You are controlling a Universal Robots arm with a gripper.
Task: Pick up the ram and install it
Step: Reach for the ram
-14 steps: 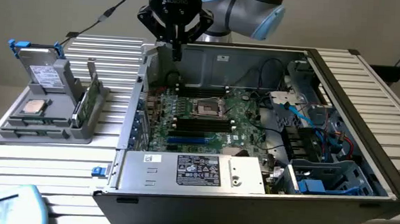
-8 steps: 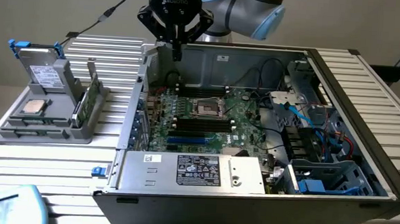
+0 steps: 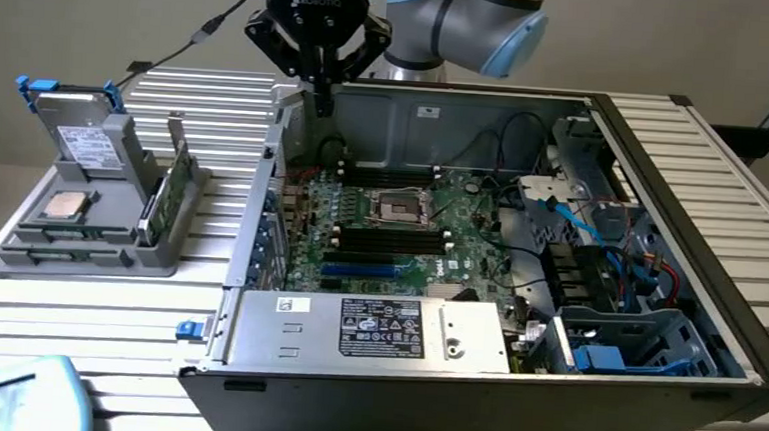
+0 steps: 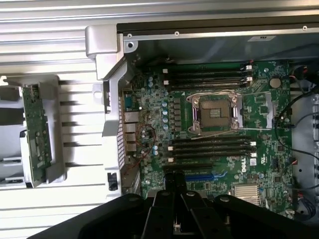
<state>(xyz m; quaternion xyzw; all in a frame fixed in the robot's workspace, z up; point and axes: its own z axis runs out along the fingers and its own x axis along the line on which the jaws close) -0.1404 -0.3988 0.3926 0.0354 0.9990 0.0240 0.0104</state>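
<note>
exterior view shows you the long, thin green ram stick (image 3: 168, 200) standing on edge in its grey plastic holder (image 3: 81, 257), well apart to that view's left of your black pincer (image 3: 320, 91), which is pinched shut on nothing above the open black computer case (image 3: 480, 412).

A slatted metal bench (image 3: 97, 328) carries an open computer case (image 3: 417, 127), its motherboard (image 3: 449, 255) facing up with a processor socket (image 3: 399, 208) near the middle. A labelled silver power supply (image 3: 377, 330) sits at the near edge. On the exterior view's left, a grey holder (image 3: 89, 248) carries a square silver processor (image 3: 68, 205) and a drive (image 3: 88, 142).
</note>
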